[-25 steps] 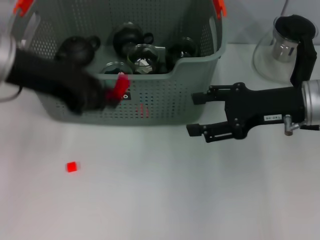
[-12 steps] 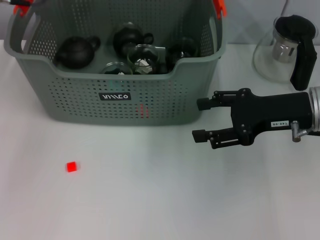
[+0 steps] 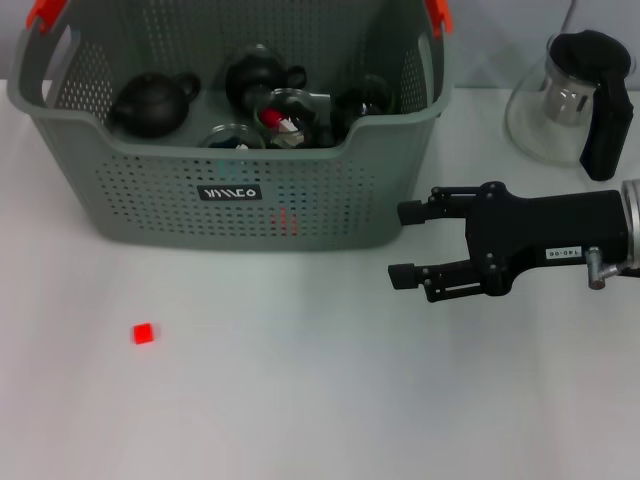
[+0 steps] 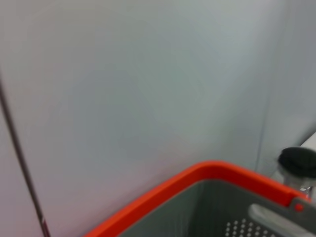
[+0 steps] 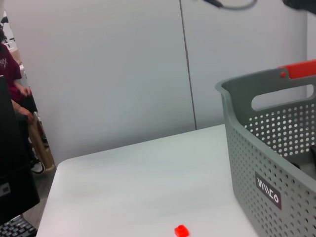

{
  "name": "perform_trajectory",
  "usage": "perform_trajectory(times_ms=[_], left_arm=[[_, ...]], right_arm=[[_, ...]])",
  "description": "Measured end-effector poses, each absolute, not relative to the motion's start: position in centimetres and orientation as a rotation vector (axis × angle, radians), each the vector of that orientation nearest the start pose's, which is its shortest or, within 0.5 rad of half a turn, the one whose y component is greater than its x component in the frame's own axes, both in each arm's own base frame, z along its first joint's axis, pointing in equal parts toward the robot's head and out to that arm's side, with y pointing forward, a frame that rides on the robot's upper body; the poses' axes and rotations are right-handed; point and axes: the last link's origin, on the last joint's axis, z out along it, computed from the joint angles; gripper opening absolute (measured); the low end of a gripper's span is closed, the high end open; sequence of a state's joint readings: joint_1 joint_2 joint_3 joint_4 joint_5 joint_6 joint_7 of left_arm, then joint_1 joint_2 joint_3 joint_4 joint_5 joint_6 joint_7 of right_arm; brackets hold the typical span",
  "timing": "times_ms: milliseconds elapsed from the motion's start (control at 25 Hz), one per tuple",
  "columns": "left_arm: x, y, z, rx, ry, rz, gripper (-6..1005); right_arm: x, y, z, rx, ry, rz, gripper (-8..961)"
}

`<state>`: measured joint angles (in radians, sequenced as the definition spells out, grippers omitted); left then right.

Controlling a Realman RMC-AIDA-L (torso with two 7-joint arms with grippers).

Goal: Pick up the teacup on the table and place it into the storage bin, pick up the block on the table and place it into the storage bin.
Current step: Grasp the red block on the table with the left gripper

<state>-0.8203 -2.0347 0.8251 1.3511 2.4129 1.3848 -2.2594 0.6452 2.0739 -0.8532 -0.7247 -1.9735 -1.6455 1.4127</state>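
The grey storage bin point(image 3: 330, 205) stands at the back of the white table, and its perforated wall point(image 5: 256, 163) also fills one side of the right wrist view. Inside it lie dark teapots, glass teacups point(image 3: 290, 108) and a small red piece point(image 3: 270, 118). No teacup shows on the bare table. A small red block point(image 3: 144, 333) lies on the table in front of the bin toward the left, and the block point(image 5: 181, 230) shows in the right wrist view too. My right gripper point(image 3: 400, 243) hovers open and empty just right of the bin's front corner. The left gripper is out of view.
A glass pot with a black handle point(image 3: 575, 95) stands at the back right, behind the right arm. The bin's orange-red handle tab point(image 4: 197, 177) fills the lower part of the left wrist view, with a pale wall behind it.
The left arm, which held a red piece at the bin's front wall, has left the head view. A red piece now lies among the cups. The right gripper drifted slightly right.
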Motion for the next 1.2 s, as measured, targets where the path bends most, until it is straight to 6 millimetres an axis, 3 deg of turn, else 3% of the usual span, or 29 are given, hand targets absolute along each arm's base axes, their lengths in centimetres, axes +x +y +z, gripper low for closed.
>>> perform_trajectory(times_ms=[120, 240, 360, 560, 720, 1040, 1200], left_arm=[[-10.0, 41.0, 13.4, -2.429, -0.488, -0.247, 659], [-9.8, 37.1, 13.0, -2.564, -0.364, -0.176, 729], [-10.9, 33.2, 11.5, -2.687, -0.232, -0.066, 799], [-14.0, 30.0, 9.4, -2.755, -0.169, 0.077, 902], [-16.6, 29.5, 7.4, -2.767, -0.220, 0.276, 940], [-20.1, 31.5, 3.6, -2.700, -0.370, 0.745, 931], [-21.1, 32.4, 1.8, -2.695, -0.392, 0.837, 924]], right_arm=[[20.1, 34.5, -0.8, -2.972, 0.334, 0.677, 853], [20.2, 34.6, -0.7, -2.961, 0.338, 0.682, 852], [20.2, 34.7, -0.6, -2.953, 0.345, 0.685, 853], [20.3, 34.8, -0.6, -2.942, 0.356, 0.691, 852], [20.3, 34.8, -0.7, -2.944, 0.363, 0.689, 852], [20.1, 34.9, -0.9, -2.940, 0.373, 0.695, 852], [20.1, 34.9, -1.1, -2.934, 0.389, 0.697, 852]])
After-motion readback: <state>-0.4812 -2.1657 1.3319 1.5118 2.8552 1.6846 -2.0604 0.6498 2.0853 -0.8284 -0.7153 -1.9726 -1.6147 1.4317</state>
